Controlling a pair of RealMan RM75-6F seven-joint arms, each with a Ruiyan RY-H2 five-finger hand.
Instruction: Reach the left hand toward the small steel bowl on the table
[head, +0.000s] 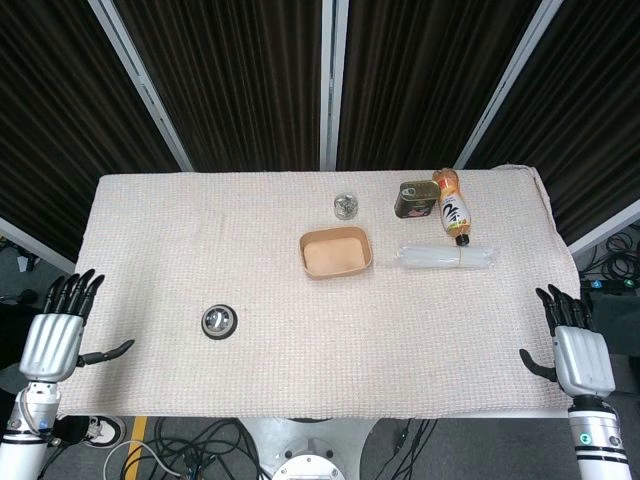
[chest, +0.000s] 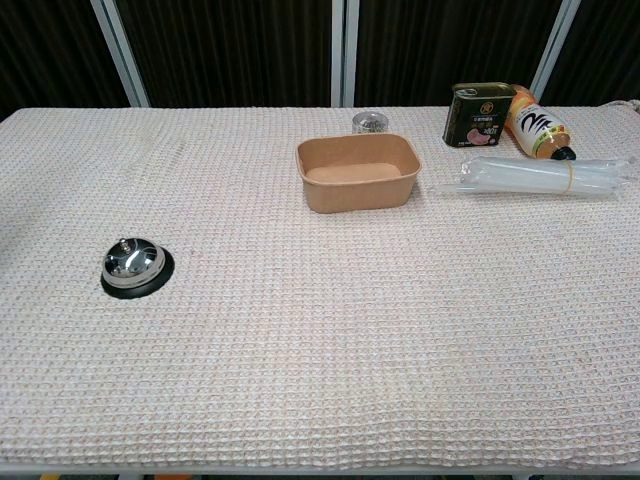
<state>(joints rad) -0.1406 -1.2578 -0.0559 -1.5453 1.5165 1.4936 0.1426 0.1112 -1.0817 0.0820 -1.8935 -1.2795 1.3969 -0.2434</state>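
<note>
A cream waffle-weave cloth (head: 200, 250) covered the table. On it, toward the left and near the front, sat a chrome desk bell on a black base (chest: 136, 266). Around the middle stood a tan rectangular paper tray (chest: 358, 173), and just behind it, apart from it, a small shiny steel bowl (chest: 369, 122). To the right at the back stood a dark green tin can (chest: 479, 116), with an orange plastic bottle (chest: 537, 130) lying just beside it on its right. In front of those two lay a clear plastic bundle of banded tubes (chest: 530, 177), lengthwise, to the right of the tray. The left hand (head: 62, 335) rested beyond the cloth's left front edge, the right hand (head: 573, 345) at its right front corner.
</note>
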